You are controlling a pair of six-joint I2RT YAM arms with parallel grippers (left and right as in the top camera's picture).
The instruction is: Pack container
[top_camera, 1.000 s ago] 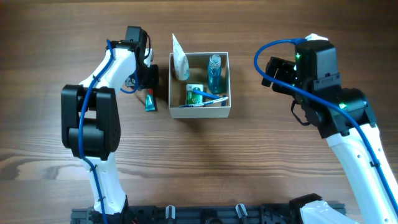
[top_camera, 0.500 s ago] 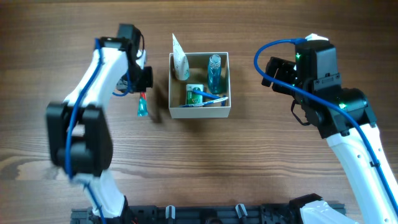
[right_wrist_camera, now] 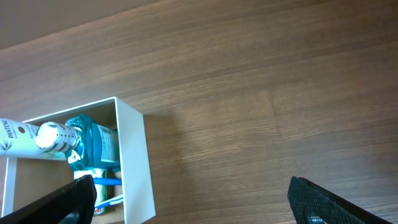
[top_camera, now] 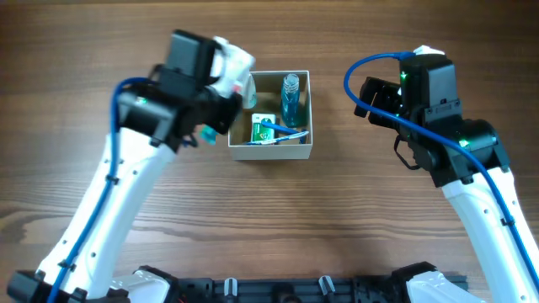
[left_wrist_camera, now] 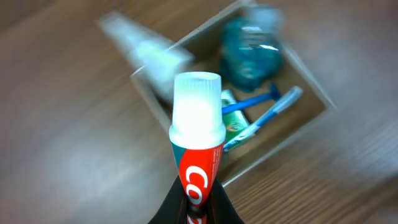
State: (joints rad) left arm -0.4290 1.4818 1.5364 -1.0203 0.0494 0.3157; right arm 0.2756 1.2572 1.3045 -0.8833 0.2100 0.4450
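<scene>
**Toothpaste lifted, left arm now at the container**

I've got the left gripper (left_wrist_camera: 196, 210) clamped on the toothpaste (left_wrist_camera: 198, 124). The jaws pinch the red end at the bottom of the wrist frame, and the white cap points up-frame. That view is motion-blurred.

A second ago the toothpaste lay on the table (top_camera: 337, 219) just left of the container (top_camera: 269, 152). Half a second ago it hung from the gripper at about the same spot. Now the left arm has swung in and its wrist covers the container's upper-left corner in the overhead. Only the tube's teal end shows, just left of the wall.

The container sits upper centre of the overhead frame, same place as before. Inside I see:
- mouthwash (top_camera: 290, 97) at upper right
- packet (top_camera: 265, 126) in the middle
- razor (left_wrist_camera: 264, 98)
- white tube (right_wrist_camera: 25, 134) leaning at the left wall

The right gripper (right_wrist_camera: 189, 190) has its fingers spread wide with nothing between them, right of the container. The right arm is unmoved across all three overhead frames.
</scene>
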